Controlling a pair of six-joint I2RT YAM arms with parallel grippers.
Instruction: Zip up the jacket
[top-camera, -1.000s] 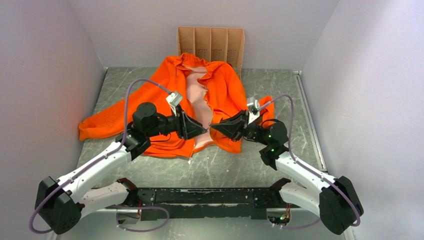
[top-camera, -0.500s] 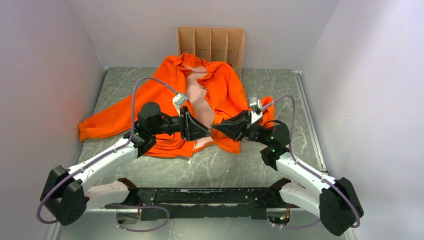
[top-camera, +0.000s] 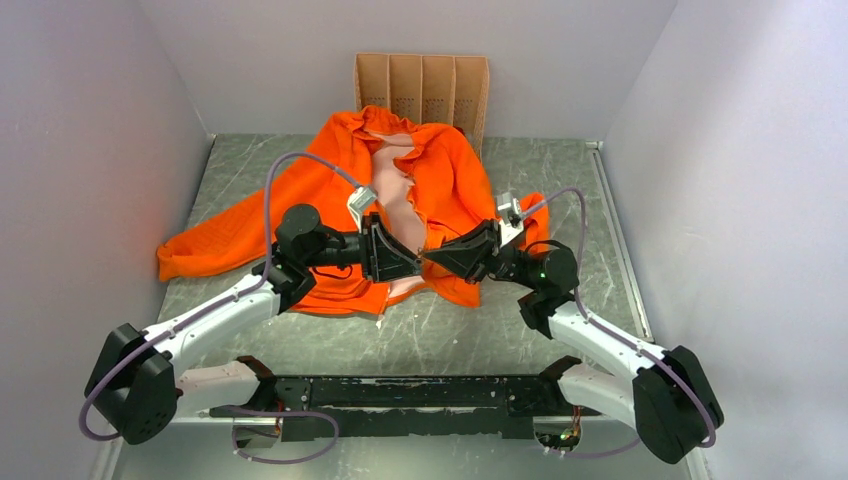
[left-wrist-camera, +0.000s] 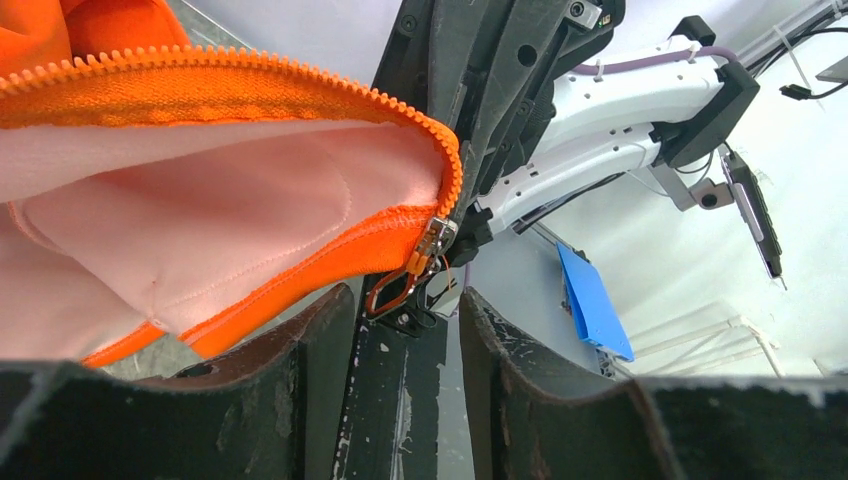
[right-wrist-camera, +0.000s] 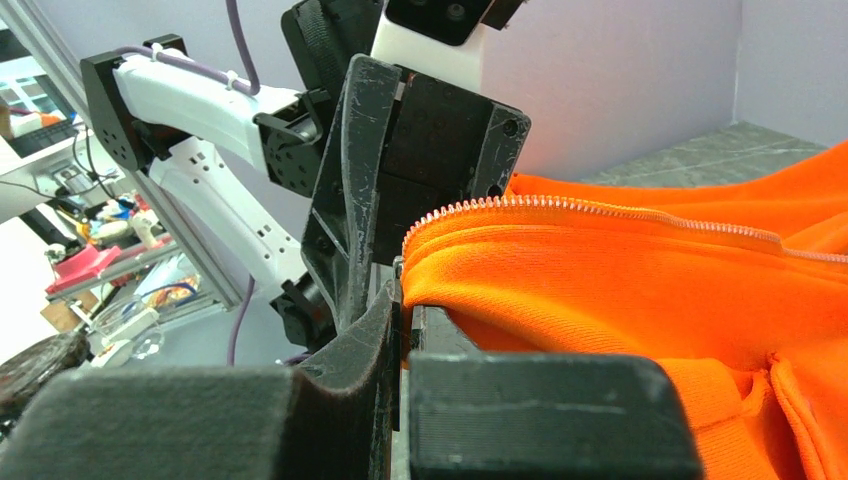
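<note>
Now the jacket (top-camera: 450, 185) lies spread on the table (top-camera: 580, 210), its collar toward the far wall just in front of a cardboard box (top-camera: 421, 88). Its front is open, so the pink lining (top-camera: 395, 190) shows down the middle. One sleeve (top-camera: 215, 250) reaches out to my left; the other is mostly hidden behind my right arm.

Both my grippers meet tip to tip at the bottom of the front opening, near the hem. My right gripper (top-camera: 436, 258) is closed tight, clamped on the jacket's lower edge. From its wrist camera I see the orange fabric folded over and pinched between the fingers, with the teeth (right-wrist-camera: 600, 208) running away along the top of the fold.

My left gripper (left-wrist-camera: 405, 310) faces it with its fingers parted. From that wrist camera the slider (left-wrist-camera: 436, 238) sits at the end of a toothed edge, close against my right gripper. Its pull (left-wrist-camera: 400, 287) hangs down into the gap between my left fingers, and I cannot tell whether either finger touches it. The edge is lifted off the table here, lining toward my camera.
</note>
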